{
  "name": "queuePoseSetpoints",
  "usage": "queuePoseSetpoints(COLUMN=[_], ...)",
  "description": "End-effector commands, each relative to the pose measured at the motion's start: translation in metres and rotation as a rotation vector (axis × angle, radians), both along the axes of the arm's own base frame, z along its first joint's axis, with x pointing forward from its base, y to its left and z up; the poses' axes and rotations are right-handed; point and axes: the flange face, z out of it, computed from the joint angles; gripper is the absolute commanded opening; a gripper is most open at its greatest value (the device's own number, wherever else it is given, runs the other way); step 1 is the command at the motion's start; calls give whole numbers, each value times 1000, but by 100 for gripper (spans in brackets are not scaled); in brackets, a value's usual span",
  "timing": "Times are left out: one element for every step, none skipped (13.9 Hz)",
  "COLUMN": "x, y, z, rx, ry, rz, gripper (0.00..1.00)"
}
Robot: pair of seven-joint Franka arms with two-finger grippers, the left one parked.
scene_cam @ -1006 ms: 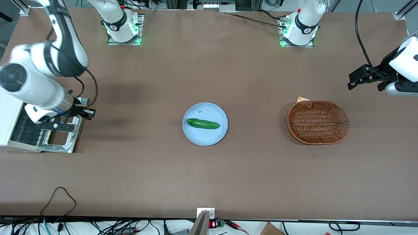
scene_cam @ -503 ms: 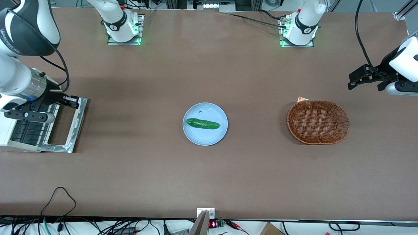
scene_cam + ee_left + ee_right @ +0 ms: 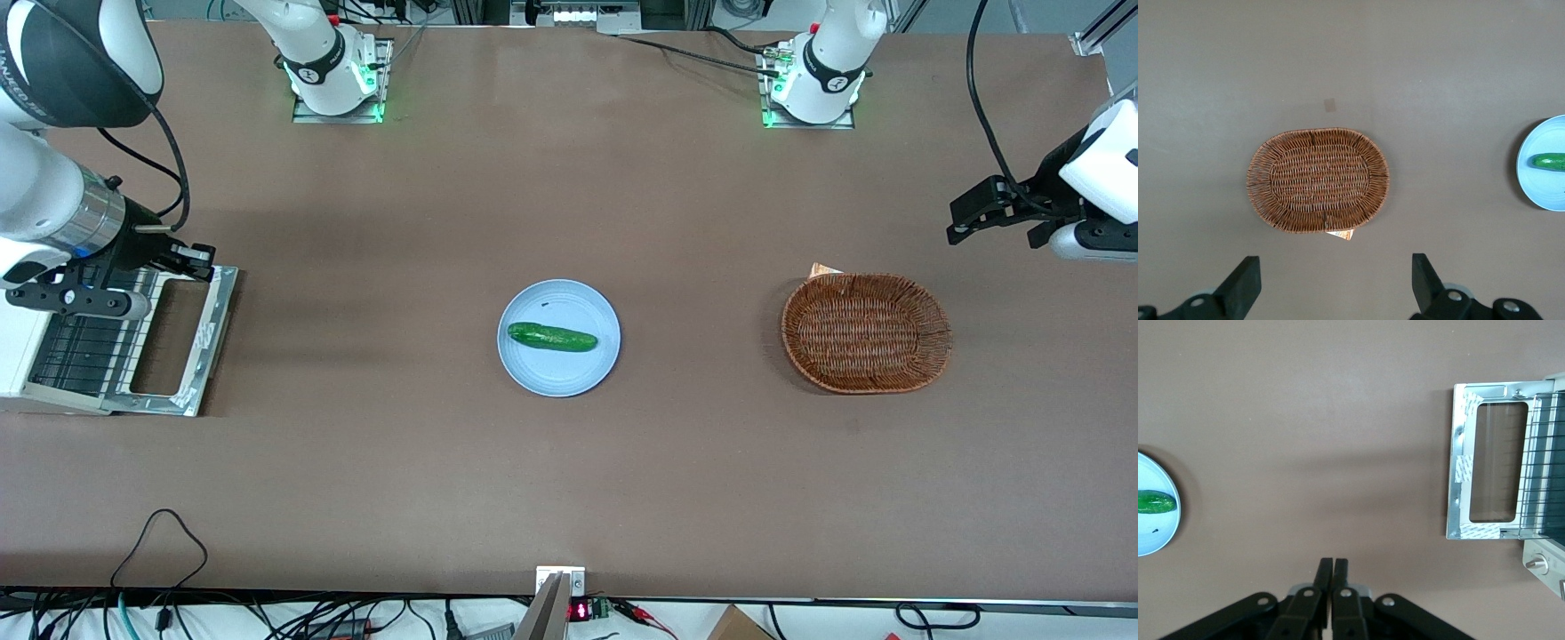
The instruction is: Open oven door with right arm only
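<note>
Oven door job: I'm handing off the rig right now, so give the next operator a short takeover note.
Tool: shut, holding nothing, raised above the oven door's edge farther from the front camera.
Oven door: folded down flat on the table in front of the white toaster oven, wire rack showing.
Done: the door looks fully open.
Left: probably only parking the right arm.

Counted on the table: 1 toaster oven (image 3: 27,329) w/ 1 oven door (image 3: 178,342) lying open flat, 1 blue plate (image 3: 558,369), 1 cucumber (image 3: 551,337), 1 wicker basket (image 3: 866,332). Above it, 1 right arm (image 3: 53,204) w/ 1 gripper (image 3: 1332,570), fingers pressed together.
</note>
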Motion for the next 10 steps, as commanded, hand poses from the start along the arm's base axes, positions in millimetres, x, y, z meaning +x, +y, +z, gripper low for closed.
queuePoseSetpoints(x=[-4, -5, -5, -5, -5, -5, -5, -6, -6, -6], y=[-1, -1, -1, -2, -3, -3, -2, 0, 1, 1], z=[12, 16, 20, 20, 20, 21, 21, 22, 22, 22], rx=[15, 14, 13, 8, 2, 1, 1, 0, 0, -4], ry=[9, 11, 12, 12, 11, 11, 11, 11, 9, 10], rz=[11, 11, 13, 13, 14, 14, 16, 17, 30, 62], gripper=[13, 26, 37, 63, 78, 100, 100, 100, 100, 100])
